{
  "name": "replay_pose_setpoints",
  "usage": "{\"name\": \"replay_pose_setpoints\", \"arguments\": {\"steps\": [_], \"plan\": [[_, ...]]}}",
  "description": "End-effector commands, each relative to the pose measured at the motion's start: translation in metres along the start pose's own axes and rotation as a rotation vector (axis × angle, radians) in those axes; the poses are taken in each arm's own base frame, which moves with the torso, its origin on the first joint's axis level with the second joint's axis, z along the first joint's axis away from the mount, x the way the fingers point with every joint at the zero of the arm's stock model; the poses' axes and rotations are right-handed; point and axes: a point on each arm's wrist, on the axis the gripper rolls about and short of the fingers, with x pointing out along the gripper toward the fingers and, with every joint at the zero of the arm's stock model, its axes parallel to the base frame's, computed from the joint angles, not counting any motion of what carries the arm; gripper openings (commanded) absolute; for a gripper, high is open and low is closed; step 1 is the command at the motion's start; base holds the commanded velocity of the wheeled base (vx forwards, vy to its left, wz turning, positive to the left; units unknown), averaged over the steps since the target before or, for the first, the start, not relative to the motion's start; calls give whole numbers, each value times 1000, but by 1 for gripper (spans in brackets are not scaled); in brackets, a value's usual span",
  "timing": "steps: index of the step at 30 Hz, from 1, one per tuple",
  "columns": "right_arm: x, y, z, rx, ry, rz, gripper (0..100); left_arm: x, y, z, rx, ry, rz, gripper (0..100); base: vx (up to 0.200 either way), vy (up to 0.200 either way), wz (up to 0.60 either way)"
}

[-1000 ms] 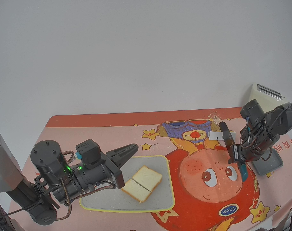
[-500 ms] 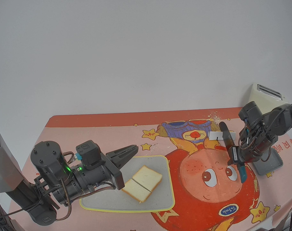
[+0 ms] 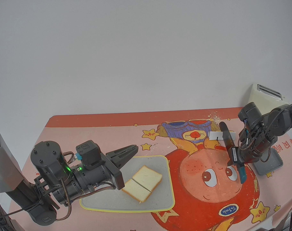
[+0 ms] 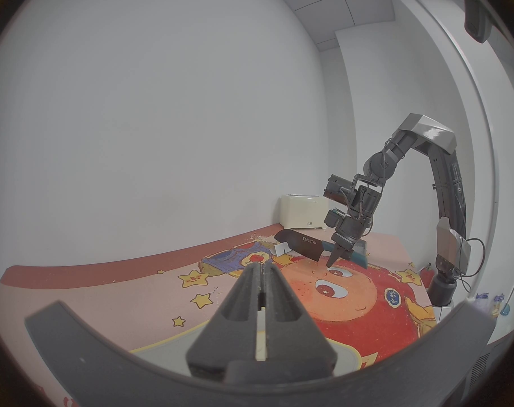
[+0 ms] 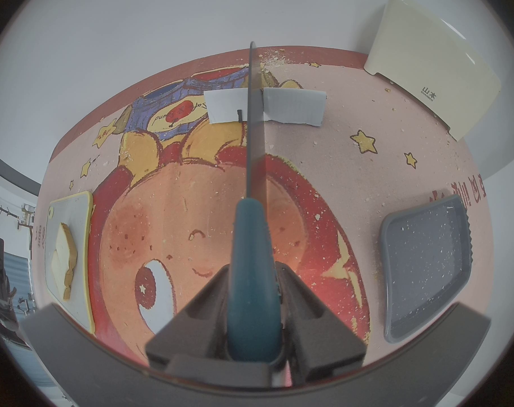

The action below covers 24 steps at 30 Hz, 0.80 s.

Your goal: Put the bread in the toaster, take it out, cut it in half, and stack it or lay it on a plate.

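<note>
Looking from the head, risk: my left claw (image 3: 131, 149) hangs just beside the bread (image 3: 142, 183). I judge a clenched claw would shove the halves off the board (image 3: 158, 202) rather than lift one, so it must part first.
Head, bread: cut in two, the halves touching along the cut and lying flat on the board, well apart from the plate (image 3: 271, 164). Pale crumb, thin tan crust, barely browned.
Left wrist, claw: clenched on nothing, only a sliver between its fingers (image 4: 241, 303).
Right wrist, claw: my right claw (image 5: 256, 278) is grasping the knife (image 5: 250, 142) by its teal handle, blade aimed at the white holder (image 5: 293, 105).
Right wrist, risk: if I park the knife there, a skewed approach could knock the holder over. Soft bread may also fold or tear when pinched.
</note>
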Motion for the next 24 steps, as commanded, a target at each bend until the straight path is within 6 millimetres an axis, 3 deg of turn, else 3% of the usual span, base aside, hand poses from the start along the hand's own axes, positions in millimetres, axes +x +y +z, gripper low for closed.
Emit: {"name": "replay_pose_setpoints", "arguments": {"steps": [1,2,12,22,23,24], "plan": [[1,0,0,0,3,-2,0,0,0,2,2,-16,-1,0,0,0,0],[1,0,-1,0,5,-3,100,0,0,2,2,-16,-1,0,0,0,0],[-8,-2,-3,29,-17,2,100,0,0,-4,0,6,1,0,0,0,0],[-125,-17,-39,26,-358,194,100,0,-4,-6,-26,15,-16,0,0,0,0],[-125,-18,-40,27,-359,200,100,0,-4,-6,-28,16,-17,0,0,0,0],[-140,-22,-56,11,-378,291,100,1,-6,-7,-54,20,-24,0,0,0,0]]}}
